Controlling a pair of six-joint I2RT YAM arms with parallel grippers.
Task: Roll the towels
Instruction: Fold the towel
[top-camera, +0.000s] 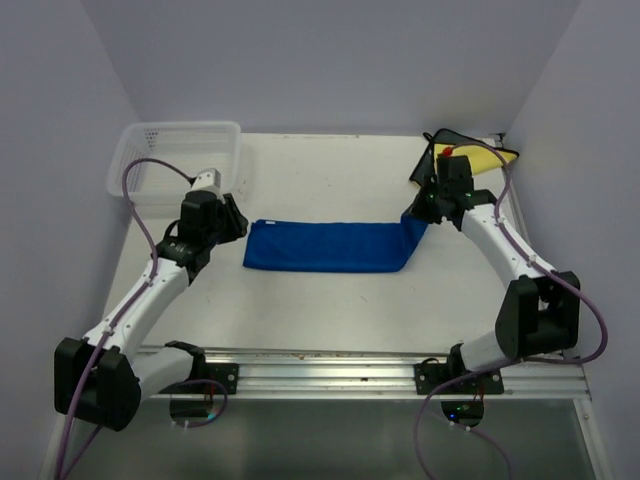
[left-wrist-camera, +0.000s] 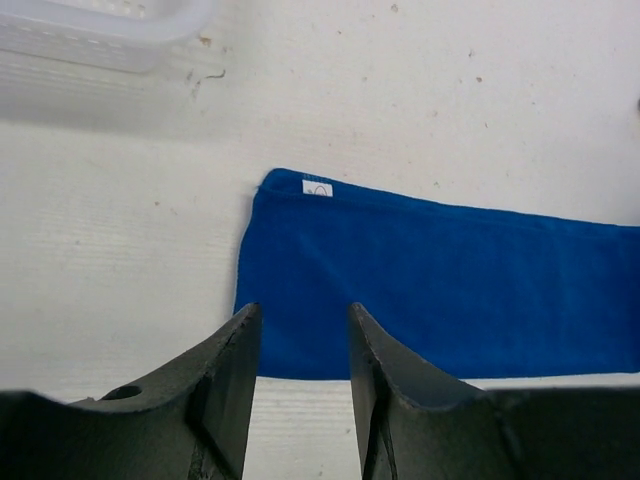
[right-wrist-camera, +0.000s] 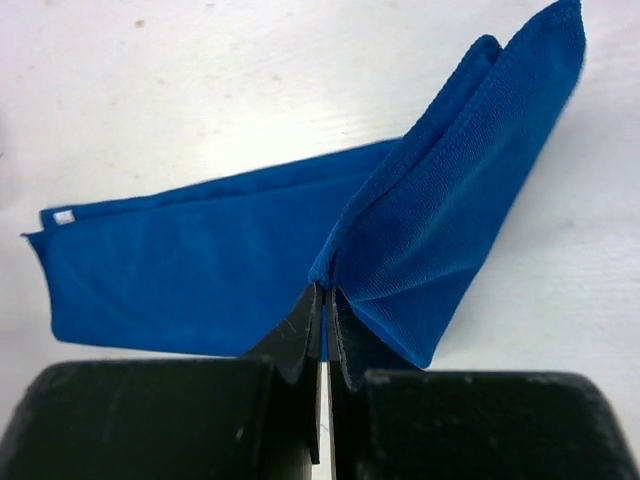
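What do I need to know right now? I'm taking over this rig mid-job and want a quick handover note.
Left gripper: jaws open, empty, poised over the left end of the blue towel.
Right gripper: jaws shut on the blue towel's right end, which is lifted off the table.
Blue towel: a long folded strip lying mid-table.
Yellow towel: bunched in the far right corner, behind the right gripper.
Done: strip laid out, right end pinched.
Left: roll the blue towel, then the yellow towel; neither is rolled yet.
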